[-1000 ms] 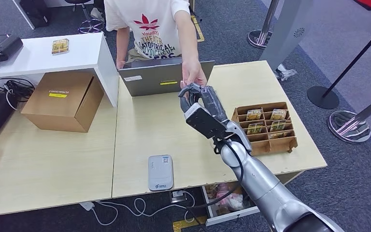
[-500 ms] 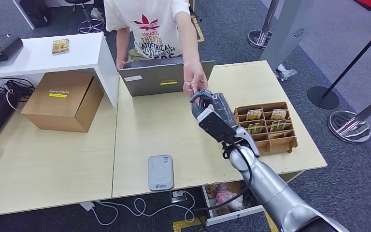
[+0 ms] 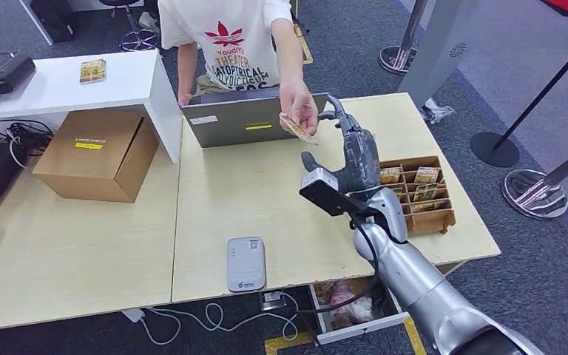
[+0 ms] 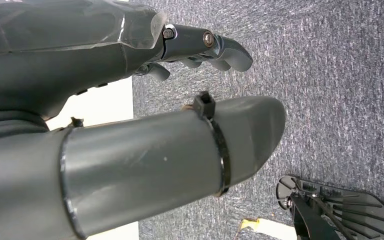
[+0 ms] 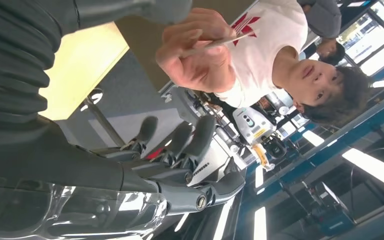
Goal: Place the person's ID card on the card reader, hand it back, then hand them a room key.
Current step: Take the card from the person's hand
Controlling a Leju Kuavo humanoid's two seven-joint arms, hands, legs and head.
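Right hand (image 3: 355, 151) empty, fingers apart; card (image 5: 215, 42), seemingly, in person's hand (image 3: 299, 111).

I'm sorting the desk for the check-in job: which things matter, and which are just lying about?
Job:
card held by the person's hand
card reader
tray of key cards
right hand, holding nothing

Lying about:
cardboard box
laptop
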